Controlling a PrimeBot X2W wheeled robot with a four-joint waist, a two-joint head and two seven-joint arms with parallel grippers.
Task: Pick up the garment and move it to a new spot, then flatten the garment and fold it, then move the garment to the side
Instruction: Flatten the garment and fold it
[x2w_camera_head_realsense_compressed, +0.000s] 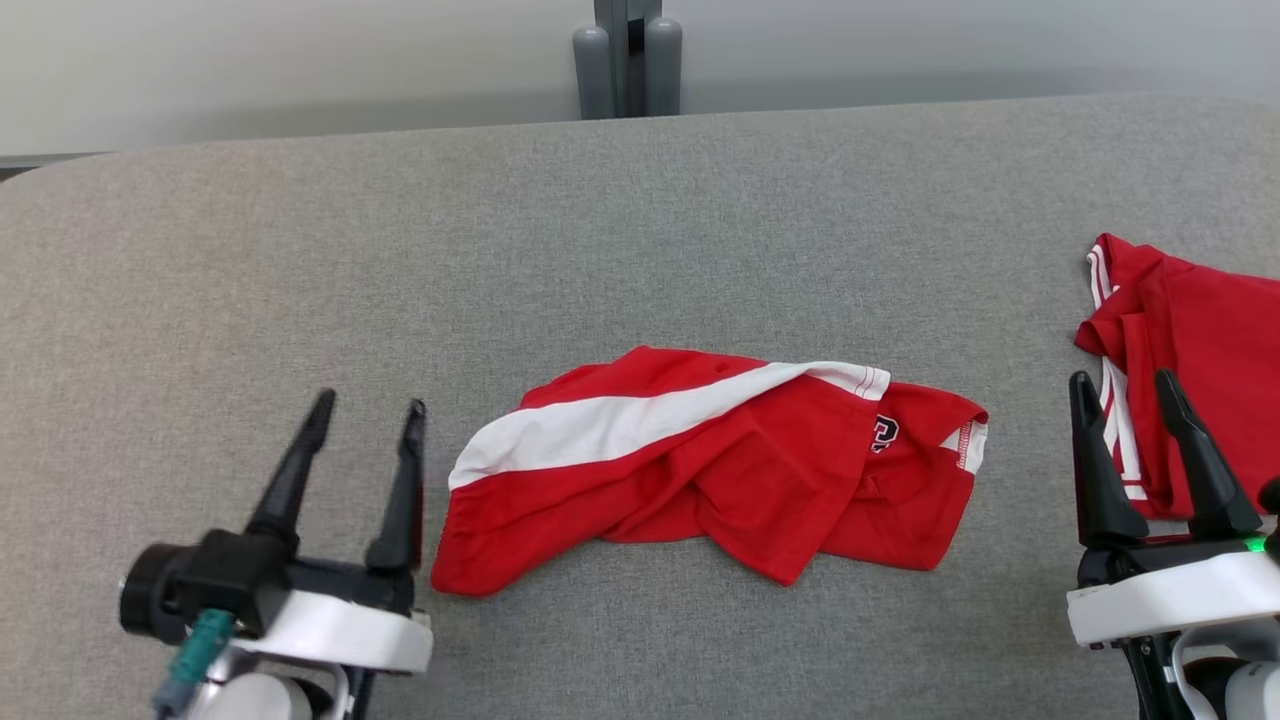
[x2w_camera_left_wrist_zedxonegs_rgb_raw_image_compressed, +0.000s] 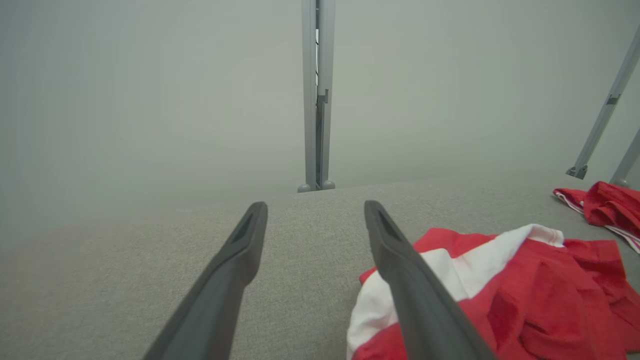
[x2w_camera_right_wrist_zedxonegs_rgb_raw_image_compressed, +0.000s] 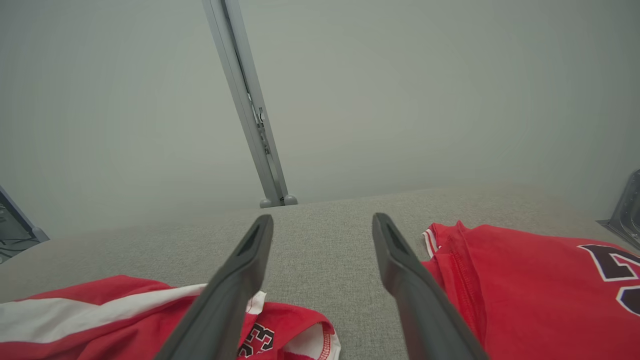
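We have left gripper (x2w_camera_head_realsense_compressed: 370, 402) spread wide, empty | right gripper (x2w_camera_head_realsense_compressed: 1121, 378) spread wide, empty | garment (x2w_camera_head_realsense_compressed: 700, 470) crumpled on the table (x2w_camera_head_realsense_compressed: 300, 250), long axis left-right between them | its left end just beside our left gripper, the nearer arm

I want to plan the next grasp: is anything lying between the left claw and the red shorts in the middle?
Nothing visible does. The left claw stands open just left of the shorts, with bare grey table between them. The red jersey lies far right.
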